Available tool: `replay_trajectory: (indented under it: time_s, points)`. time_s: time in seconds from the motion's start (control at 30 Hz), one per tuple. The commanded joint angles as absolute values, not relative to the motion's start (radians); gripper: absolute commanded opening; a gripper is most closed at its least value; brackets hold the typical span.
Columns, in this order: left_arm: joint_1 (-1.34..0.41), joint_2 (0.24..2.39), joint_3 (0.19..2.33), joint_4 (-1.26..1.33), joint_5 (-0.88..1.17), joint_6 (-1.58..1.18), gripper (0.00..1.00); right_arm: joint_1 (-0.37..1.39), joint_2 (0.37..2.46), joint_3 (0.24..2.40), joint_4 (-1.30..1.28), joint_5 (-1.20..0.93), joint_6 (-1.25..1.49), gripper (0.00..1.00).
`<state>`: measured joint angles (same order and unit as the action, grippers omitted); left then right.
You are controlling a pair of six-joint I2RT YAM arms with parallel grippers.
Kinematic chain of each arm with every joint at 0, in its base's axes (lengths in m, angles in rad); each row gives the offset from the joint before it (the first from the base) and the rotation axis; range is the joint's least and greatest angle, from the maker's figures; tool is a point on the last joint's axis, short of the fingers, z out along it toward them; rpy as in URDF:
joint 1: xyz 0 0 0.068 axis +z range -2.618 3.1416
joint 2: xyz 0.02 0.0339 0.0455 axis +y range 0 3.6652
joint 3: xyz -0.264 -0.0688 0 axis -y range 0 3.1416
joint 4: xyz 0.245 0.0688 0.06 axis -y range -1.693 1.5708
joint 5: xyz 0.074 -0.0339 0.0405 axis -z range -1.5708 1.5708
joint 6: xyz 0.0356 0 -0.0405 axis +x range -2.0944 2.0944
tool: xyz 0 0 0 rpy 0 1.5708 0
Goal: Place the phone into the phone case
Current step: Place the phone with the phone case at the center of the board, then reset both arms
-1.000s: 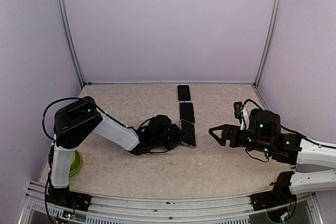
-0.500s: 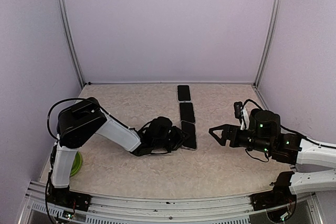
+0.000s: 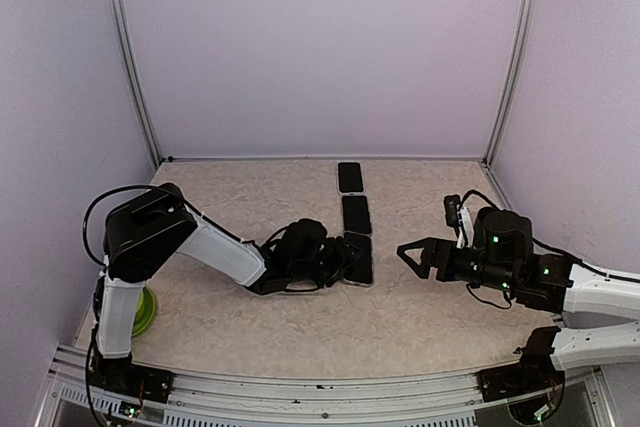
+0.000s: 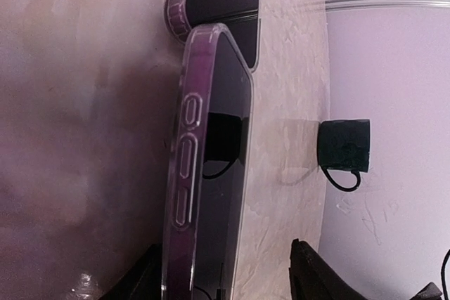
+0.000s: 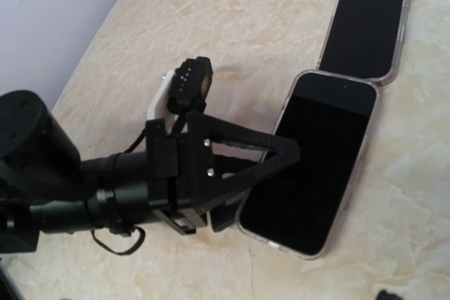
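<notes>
Loads of open tabletop (image 3: 230, 197) both sides of row, tbh. Nearest phone (image 5: 313, 166) flat in purplish case (image 4: 184, 173), far end right against next handset (image 5: 369, 22). Low, stretched-out left arm (image 3: 215, 247); left tool (image 4: 223, 265) spread, straddling phone, not clamped. Opposite, right tool (image 3: 405, 253) spread too, hovering apart.

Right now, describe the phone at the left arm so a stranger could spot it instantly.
Three dark phones line the middle of the table. Take the nearest phone, closest to the arm bases. Unlike the middle phone and far phone, it has the left gripper at it.
</notes>
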<state>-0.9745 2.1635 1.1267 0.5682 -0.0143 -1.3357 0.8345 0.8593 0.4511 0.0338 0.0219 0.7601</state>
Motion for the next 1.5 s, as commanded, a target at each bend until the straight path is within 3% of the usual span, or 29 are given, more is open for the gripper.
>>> replay_trajectory:
  time_s: [0.0, 0.2, 0.77, 0.83, 1.07, 1.33, 1.47]
  points:
    - [-0.955, 2.116, 1.134, 0.471, -0.056, -1.286, 0.59, 0.824, 0.86, 0.44, 0.042, 0.016, 0.755, 0.91]
    - [-0.953, 2.08, 1.119, 0.426, -0.072, -1.266, 0.67, 0.823, 0.856, 0.443, 0.024, 0.031, 0.75, 0.92]
    - [-0.972, 2.031, 1.115, 0.367, -0.071, -1.236, 0.69, 0.822, 0.864, 0.453, 0.017, 0.042, 0.745, 0.93]
    - [-0.961, 2.009, 1.103, 0.355, -0.082, -1.212, 0.73, 0.823, 0.861, 0.457, 0.007, 0.052, 0.742, 0.95]
    - [-0.957, 1.804, 1.058, 0.185, -0.256, -0.999, 0.98, 0.822, 0.879, 0.526, -0.182, 0.189, 0.684, 1.0]
    - [-0.959, 1.521, 0.969, -0.011, -0.372, -0.745, 0.99, 0.822, 0.946, 0.661, -0.413, 0.441, 0.573, 1.0]
    - [-0.97, 1.403, 0.938, -0.171, -0.482, -0.664, 0.99, 0.823, 0.937, 0.68, -0.429, 0.469, 0.58, 1.0]
